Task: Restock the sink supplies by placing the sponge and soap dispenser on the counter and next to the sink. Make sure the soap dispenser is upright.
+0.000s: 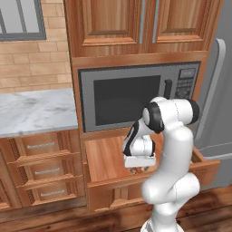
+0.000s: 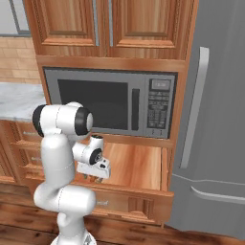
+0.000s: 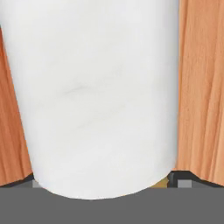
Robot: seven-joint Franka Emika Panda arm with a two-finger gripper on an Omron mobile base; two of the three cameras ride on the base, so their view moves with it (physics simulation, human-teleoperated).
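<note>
The soap dispenser point(image 3: 98, 96) shows as a broad white cylinder very close to the hand camera, with the orange wood of the drawer floor on both sides. My gripper point(image 3: 107, 181) is open and straddles it. One dark fingertip point(image 3: 181, 179) stands just off its right side and the other peeks out at its left. From the base cameras my gripper point(image 1: 138, 168) point(image 2: 95, 178) hangs low inside the open drawer point(image 1: 108, 158) point(image 2: 139, 167) under the microwave, and my hand hides the bottle. The marbled counter point(image 1: 36, 111) point(image 2: 16, 100) lies to the left. The sponge and the sink are out of view.
A grey microwave point(image 1: 136, 95) point(image 2: 115, 103) sits right above the drawer, with wooden cabinets over it. A grey fridge point(image 1: 217, 113) point(image 2: 215, 119) stands to the right. Closed drawer fronts point(image 1: 43, 167) lie under the counter.
</note>
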